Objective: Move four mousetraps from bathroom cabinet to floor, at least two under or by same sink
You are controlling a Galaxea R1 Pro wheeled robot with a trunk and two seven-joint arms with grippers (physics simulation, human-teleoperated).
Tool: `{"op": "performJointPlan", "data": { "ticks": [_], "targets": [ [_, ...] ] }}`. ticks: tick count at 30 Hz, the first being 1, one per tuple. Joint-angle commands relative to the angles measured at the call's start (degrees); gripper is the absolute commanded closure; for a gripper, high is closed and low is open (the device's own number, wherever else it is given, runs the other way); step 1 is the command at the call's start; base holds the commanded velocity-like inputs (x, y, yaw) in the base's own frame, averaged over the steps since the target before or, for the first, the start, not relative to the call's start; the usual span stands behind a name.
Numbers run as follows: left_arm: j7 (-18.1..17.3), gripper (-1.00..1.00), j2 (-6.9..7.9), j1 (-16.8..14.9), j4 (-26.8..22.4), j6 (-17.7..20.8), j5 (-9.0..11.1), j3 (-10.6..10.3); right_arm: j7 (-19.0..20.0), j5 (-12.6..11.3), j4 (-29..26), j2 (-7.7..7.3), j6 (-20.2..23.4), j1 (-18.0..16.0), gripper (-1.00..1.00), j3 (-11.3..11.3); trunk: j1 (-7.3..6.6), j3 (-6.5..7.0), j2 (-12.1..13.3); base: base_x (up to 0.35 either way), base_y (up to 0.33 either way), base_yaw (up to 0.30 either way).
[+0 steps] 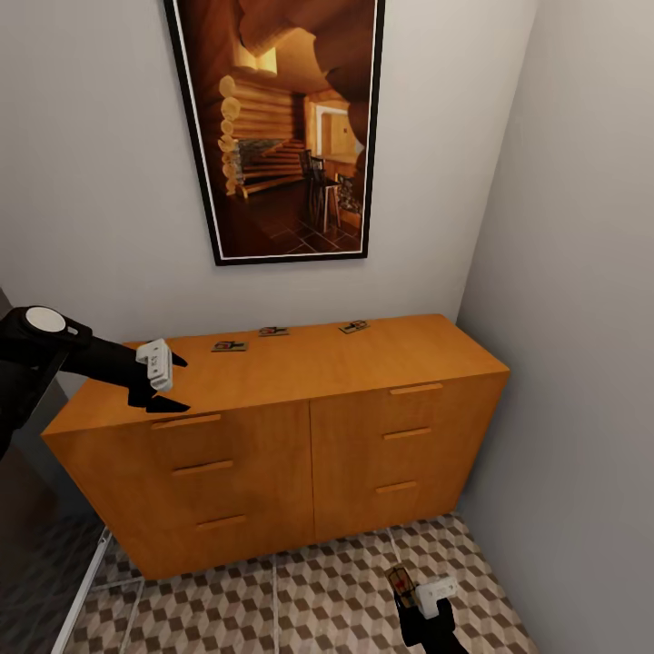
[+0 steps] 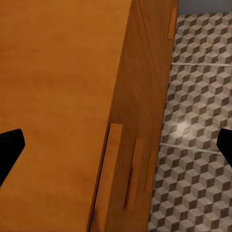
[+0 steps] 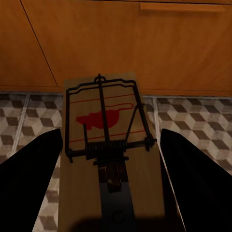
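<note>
Left arm outstretched, left gripper (image 1: 168,383) jaws spread wide; right gripper (image 1: 416,590) low, jaws parted.

Home corner (wooden cabinet (image 1: 300,427), framed picture (image 1: 282,127)).

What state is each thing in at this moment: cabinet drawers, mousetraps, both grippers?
Orange-brown wooden cabinet: all drawers shut.
Three small brown wooden mousetraps: lying flat on the cabinet top, near the wall.
Fourth mousetrap: between the right gripper's fingers, above the cube-patterned tiled floor.
Left gripper: open, empty, over the cabinet's front left edge.
Right gripper: holding the fourth mousetrap, low before the cabinet.
</note>
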Motion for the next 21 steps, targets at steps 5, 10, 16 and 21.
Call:
{"op": "performJointPlan", "data": {
  "ticks": [5,10,16,21],
  "targets": [
    [-0.3,-1.00,0.03,0.0,0.0,0.6,-0.3,-0.1,0.0,0.1,0.1,0.00,-0.2,0.0,1.00,0.0,0.00,-0.06,0.0,0.002,0.000,0.000],
    [-0.3,-1.00,0.01,0.0,0.1,0.6,-0.3,-0.2,0.0,0.1,0.1,0.00,-0.2,0.0,1.00,0.0,0.00,-0.06,0.0,0.107,0.053,0.000],
    [-0.3,-1.00,-1.10,-0.1,0.8,0.6,-0.3,-0.2,0.0,0.1,0.1,0.00,-0.2,0.0,1.00,0.0,0.00,-0.06,0.0,0.231,0.149,0.000],
    [-0.3,-1.00,-2.45,0.0,2.0,0.6,-0.3,-0.3,0.0,0.1,0.1,0.00,-0.2,0.0,1.00,0.0,0.00,-0.06,0.0,0.119,0.060,0.000]
  ]
}}
